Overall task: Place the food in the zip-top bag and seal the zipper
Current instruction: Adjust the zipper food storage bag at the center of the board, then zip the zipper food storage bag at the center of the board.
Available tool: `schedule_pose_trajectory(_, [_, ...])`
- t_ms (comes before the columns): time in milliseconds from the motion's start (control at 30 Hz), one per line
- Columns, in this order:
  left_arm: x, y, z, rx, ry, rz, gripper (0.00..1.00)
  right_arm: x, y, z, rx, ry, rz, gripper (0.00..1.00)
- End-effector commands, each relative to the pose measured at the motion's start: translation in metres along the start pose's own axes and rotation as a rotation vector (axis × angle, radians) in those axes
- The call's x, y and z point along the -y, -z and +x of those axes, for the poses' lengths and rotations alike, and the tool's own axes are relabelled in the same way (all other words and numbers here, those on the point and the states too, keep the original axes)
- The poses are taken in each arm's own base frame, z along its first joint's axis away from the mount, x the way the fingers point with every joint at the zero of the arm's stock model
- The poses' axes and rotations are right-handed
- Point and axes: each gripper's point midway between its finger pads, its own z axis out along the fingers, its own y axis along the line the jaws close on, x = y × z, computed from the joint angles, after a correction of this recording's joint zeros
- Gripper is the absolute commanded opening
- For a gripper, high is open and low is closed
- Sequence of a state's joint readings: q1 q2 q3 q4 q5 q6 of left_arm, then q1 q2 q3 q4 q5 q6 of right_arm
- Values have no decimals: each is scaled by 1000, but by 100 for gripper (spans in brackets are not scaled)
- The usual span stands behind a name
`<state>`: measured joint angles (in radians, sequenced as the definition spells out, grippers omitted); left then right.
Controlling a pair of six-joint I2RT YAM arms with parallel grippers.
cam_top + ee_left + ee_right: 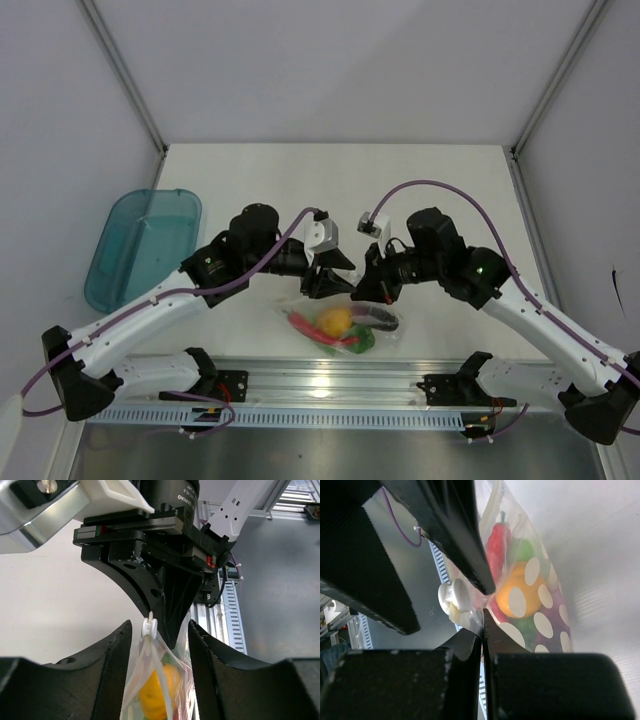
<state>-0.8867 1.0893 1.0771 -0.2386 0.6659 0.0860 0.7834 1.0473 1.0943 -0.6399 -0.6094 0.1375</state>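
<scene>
The zip-top bag (392, 334), clear with white dots, sits between both arms with the food inside: a yellow pepper (334, 320), red chili (303, 326), purple eggplant (380, 318) and a green piece (363, 340). My right gripper (482, 617) is shut on the bag's top edge right beside the white slider (454, 597) of the zipper. My left gripper (160, 630) is open, its fingers (117, 655) straddling the bag's mouth and the slider (149, 627). The pepper (155, 690) shows through the film below.
A teal translucent tray (140, 245) lies at the table's left edge. An aluminium rail (330, 380) carrying the arm bases runs along the near edge, just below the bag.
</scene>
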Motion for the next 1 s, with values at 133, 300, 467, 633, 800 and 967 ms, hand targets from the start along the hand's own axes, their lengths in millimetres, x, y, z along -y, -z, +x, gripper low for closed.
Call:
schedule_pose_trajectory(133, [-3, -4, -17, 34, -10, 20, 44, -13, 6, -15, 43, 51, -21, 0])
schedule_pose_trajectory(300, [-3, -2, -15, 27, 5, 42, 25, -14, 8, -17, 50, 60, -12, 0])
schedule_pose_trajectory(467, [0, 1, -17, 40, 5, 56, 8, -6, 7, -17, 55, 50, 32, 0])
schedule_pose_trajectory(633, [3, 3, -5, 11, 25, 71, 1, 3, 16, -30, 129, 57, 113, 0])
schedule_pose_trajectory(800, [8, 7, 0, 12, 48, 90, 1, 2, 23, -39, 190, 72, 139, 0])
schedule_pose_trajectory(967, [10, 9, 6, -5, 64, 99, 1, 2, 32, -48, 240, 89, 165, 0])
